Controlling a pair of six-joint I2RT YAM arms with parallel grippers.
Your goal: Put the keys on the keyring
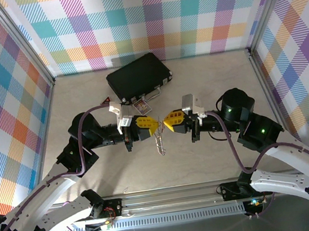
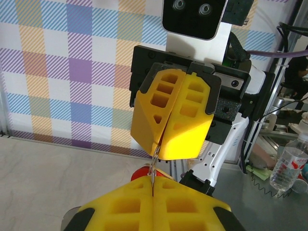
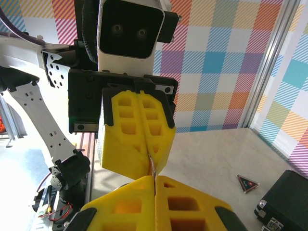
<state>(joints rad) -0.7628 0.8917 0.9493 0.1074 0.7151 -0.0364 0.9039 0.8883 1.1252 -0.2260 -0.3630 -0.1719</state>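
Over the middle of the table my left gripper (image 1: 156, 125) and right gripper (image 1: 166, 123) meet tip to tip, both shut. A thin curved silver loop, the keyring (image 2: 155, 161), runs from the right gripper's yellow fingers (image 2: 185, 125) down into my left gripper (image 2: 153, 185). The keys' red tag (image 2: 139, 173) peeks out just under the left fingertips; the key blade is hidden between the pads. In the right wrist view the keyring (image 3: 152, 166) bridges my right gripper (image 3: 155, 179) and the left fingers (image 3: 125, 144). A short silver chain (image 1: 160, 143) hangs below the meeting point.
A black case (image 1: 138, 76) lies at the back of the table, with a small picture card (image 1: 142, 107) in front of it. A dark red triangular badge (image 3: 248, 183) lies on the tabletop left of the case. Plaid walls enclose three sides.
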